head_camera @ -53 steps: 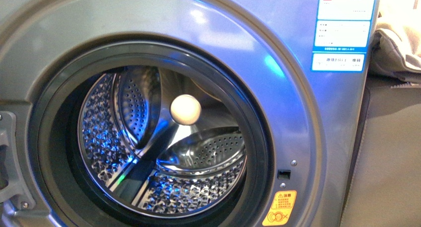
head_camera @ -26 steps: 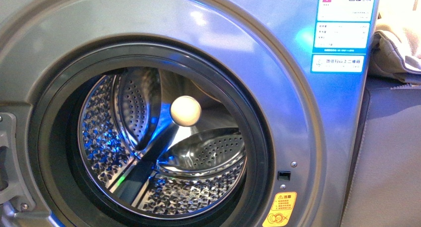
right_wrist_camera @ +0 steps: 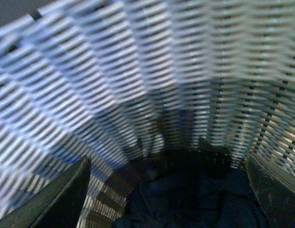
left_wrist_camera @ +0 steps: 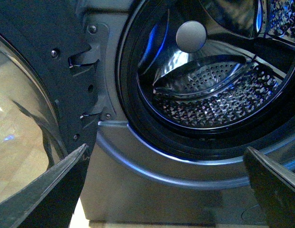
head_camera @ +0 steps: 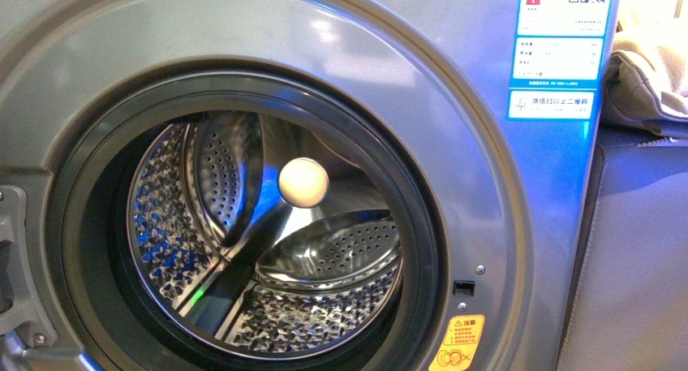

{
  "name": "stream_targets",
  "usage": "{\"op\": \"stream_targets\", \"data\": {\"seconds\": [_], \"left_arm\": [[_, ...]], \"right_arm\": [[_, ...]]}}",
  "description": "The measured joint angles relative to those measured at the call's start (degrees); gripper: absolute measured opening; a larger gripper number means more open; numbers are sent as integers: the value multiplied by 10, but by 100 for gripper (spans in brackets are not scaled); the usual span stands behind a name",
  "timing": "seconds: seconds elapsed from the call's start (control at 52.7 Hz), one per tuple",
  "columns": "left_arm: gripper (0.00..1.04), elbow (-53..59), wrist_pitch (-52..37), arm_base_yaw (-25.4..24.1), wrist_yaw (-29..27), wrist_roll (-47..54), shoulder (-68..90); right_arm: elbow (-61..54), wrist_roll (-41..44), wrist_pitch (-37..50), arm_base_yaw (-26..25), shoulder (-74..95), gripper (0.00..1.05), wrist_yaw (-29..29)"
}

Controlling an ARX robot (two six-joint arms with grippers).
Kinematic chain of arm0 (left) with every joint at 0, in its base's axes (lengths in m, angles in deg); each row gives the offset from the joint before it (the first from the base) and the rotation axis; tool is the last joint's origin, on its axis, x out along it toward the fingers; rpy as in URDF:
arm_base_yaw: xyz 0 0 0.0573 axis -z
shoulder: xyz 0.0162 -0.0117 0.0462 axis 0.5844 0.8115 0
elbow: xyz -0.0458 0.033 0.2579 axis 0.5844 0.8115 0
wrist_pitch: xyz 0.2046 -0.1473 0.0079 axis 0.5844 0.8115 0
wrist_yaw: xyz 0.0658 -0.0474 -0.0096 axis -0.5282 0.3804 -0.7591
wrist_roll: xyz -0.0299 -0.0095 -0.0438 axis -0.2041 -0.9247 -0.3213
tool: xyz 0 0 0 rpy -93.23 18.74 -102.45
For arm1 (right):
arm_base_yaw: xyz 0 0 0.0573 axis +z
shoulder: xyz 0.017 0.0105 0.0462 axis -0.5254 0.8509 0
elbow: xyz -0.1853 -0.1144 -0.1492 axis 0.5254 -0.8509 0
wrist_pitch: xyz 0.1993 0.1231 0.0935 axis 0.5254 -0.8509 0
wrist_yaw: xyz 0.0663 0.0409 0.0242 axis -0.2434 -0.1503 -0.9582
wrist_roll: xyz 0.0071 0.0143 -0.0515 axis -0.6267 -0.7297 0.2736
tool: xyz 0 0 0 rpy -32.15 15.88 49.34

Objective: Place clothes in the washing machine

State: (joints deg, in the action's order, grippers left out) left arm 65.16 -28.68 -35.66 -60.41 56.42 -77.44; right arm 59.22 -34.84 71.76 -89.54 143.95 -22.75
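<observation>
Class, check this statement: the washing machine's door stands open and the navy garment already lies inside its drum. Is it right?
One detail is wrong. The door does stand open, but the navy garment lies at the bottom of a woven basket, as the right wrist view shows. The drum holds no clothes.

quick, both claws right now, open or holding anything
Left claw: open, empty, facing the washer.
Right claw: open, empty, pointing at the clothes in the basket.
</observation>
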Motion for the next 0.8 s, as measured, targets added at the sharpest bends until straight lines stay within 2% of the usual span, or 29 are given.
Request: {"op": "stream_targets", "data": {"seconds": [0.303, 0.797], "left_arm": [[98, 0, 0, 0, 0, 0, 0], [98, 0, 0, 0, 0, 0, 0]], "right_arm": [[99, 30, -8, 2, 210, 97, 81], [255, 18, -189, 54, 366, 97, 187]]}}
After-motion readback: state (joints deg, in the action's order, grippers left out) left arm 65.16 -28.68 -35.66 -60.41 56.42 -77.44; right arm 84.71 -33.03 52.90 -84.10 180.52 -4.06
